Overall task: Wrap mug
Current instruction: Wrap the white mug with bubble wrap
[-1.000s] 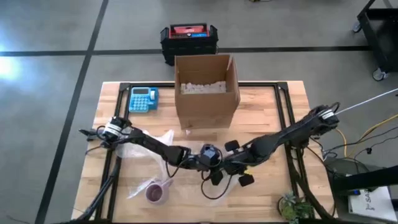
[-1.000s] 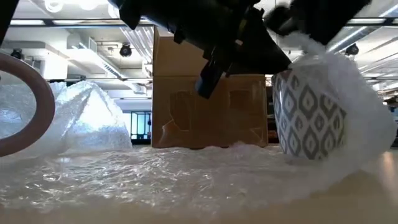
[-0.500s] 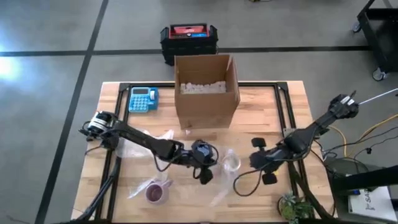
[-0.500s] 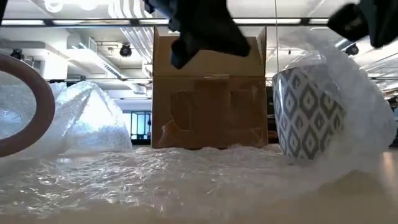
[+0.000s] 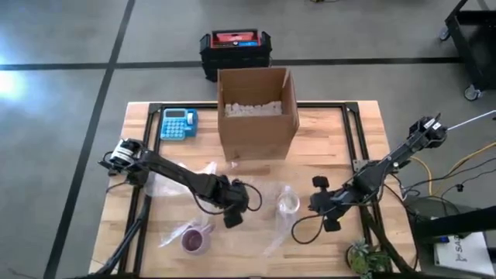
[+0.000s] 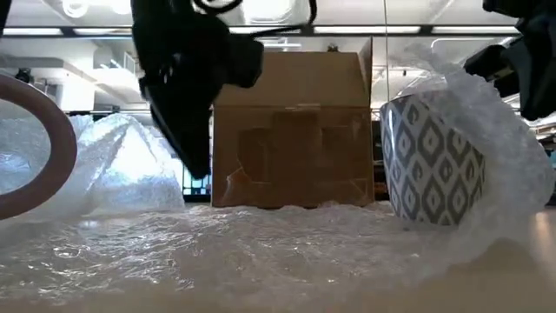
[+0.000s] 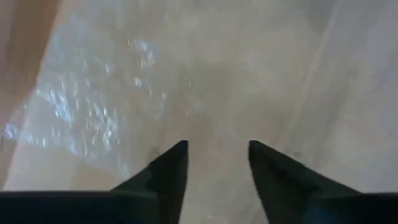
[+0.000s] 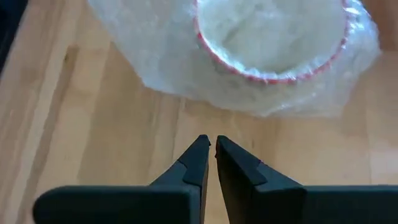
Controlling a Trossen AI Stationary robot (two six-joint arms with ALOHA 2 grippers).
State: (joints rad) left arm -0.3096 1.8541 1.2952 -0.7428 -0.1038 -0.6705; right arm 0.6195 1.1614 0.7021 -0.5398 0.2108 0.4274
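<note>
While mug (image 5: 288, 203) sits in bubble wrap (image 6: 261, 243) | left hand (image 7: 214, 155) released | right hand (image 8: 210, 152) clenched, empty

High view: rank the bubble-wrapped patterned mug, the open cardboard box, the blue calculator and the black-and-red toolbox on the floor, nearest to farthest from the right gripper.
From the right gripper:
1. Bubble-wrapped patterned mug, just beside it toward table centre.
2. Open cardboard box, at the table's far middle edge.
3. Blue calculator, far left corner.
4. Black-and-red toolbox, on the floor beyond the table.

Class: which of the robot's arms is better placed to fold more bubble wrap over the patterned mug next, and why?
Probably the left. The left gripper hovers open over the bubble wrap beside the mug; the right gripper is shut, off the wrap.
</note>
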